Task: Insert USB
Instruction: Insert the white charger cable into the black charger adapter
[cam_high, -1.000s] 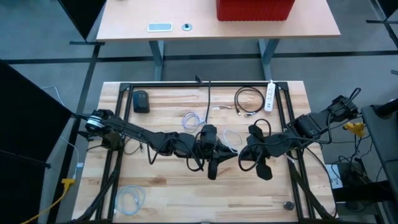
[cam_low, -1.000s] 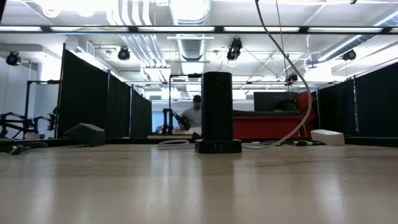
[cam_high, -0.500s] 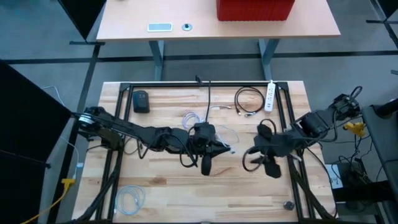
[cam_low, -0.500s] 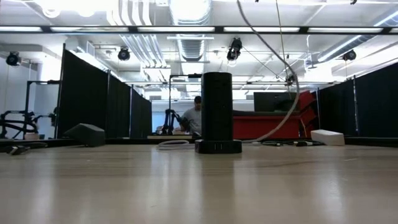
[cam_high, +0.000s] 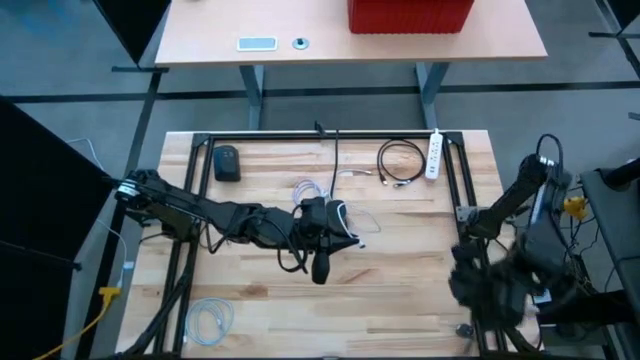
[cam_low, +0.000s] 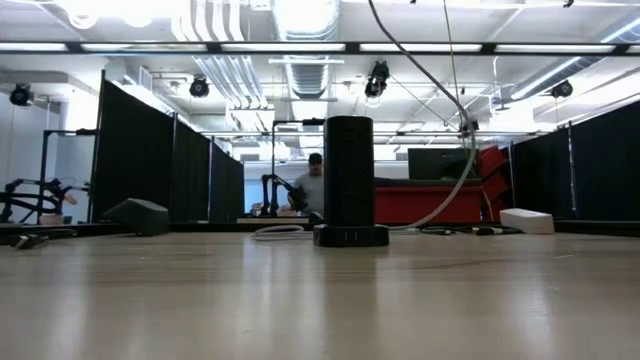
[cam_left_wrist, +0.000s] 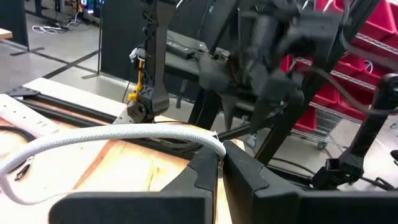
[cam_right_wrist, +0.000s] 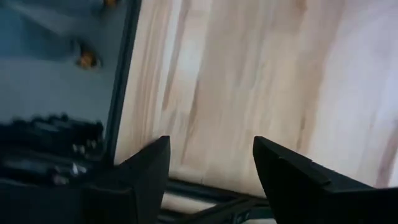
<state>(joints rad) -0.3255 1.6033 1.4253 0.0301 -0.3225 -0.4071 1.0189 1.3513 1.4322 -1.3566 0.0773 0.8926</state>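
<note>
Left end effector (cam_left_wrist: 219, 163) has clamped the white cable (cam_left_wrist: 118, 135) while the right end effector (cam_right_wrist: 211, 163), opened empty, has withdrawn, leaving insertion to the left arm.

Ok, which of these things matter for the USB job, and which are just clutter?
Job: white cable, held in the shut left pincer; black tower. Right pincer open, off to the right.
Clutter: black coiled cable; power strip; black box; spare white coil.
</note>
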